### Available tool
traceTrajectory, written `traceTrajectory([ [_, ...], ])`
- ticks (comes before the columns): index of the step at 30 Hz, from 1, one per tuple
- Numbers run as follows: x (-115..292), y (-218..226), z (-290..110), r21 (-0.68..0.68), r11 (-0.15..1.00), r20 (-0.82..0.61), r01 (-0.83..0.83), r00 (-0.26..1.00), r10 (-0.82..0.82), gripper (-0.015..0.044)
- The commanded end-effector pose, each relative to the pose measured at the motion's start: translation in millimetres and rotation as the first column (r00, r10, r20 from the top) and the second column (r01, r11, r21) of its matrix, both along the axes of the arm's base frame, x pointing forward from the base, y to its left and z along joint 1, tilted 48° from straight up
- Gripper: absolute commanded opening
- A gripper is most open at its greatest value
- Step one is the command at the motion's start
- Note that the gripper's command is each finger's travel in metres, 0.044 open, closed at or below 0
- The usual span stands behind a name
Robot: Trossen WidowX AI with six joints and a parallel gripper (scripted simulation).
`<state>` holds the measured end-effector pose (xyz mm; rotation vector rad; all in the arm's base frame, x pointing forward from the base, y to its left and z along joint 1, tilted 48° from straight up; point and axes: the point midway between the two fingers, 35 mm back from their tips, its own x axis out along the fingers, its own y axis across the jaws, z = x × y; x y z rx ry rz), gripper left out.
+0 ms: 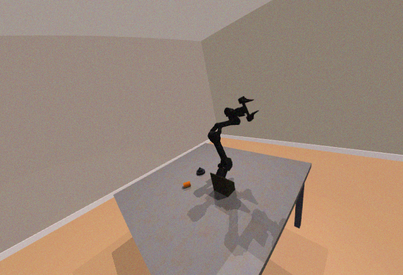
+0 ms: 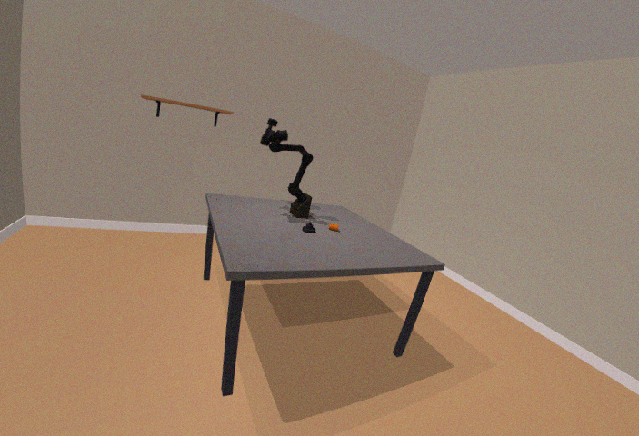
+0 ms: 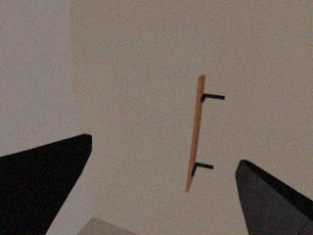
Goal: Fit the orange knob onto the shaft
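Observation:
The orange knob (image 1: 187, 184) (image 2: 334, 227) is a small cylinder that seems to lie on its side on the table. The dark round pedestal (image 1: 200, 172) (image 2: 308, 229) stands on the table a short way from the knob, with its dark shaft pointing up. The shaft's flat side and the knob's hole cannot be made out. My gripper (image 1: 255, 105) (image 3: 165, 156) is open and empty, raised high above the table and pointing away from the knob and the pedestal. Neither of them shows in the wrist view.
The grey table (image 1: 163, 220) (image 2: 278, 257) carries the arm's base (image 1: 222, 185) (image 2: 300, 206), which stands close to the knob and the pedestal. A wooden shelf (image 2: 185, 105) (image 3: 197, 127) on black brackets hangs on the wall, far from the table.

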<state>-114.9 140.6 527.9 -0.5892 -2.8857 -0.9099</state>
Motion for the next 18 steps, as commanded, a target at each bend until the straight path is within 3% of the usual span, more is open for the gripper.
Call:
traceTrajectory([
  [1, -1, -2, 1, 0.013, 1.0, -0.001, -0.006, 1.0, 0.006, 0.0426],
  [6, -27, -91, 26, 0.352, 0.925, 0.015, -0.142, 0.989, 0.146, 0.044],
  [11, -26, -171, 40, 0.582, 0.787, 0.001, -0.205, 0.968, 0.251, 0.044],
  [14, -14, -226, 44, 0.709, 0.672, -0.03, -0.214, 0.943, 0.332, 0.044],
  [18, 19, -308, 37, 0.878, 0.43, -0.009, -0.208, 0.892, 0.452, 0.044],
])
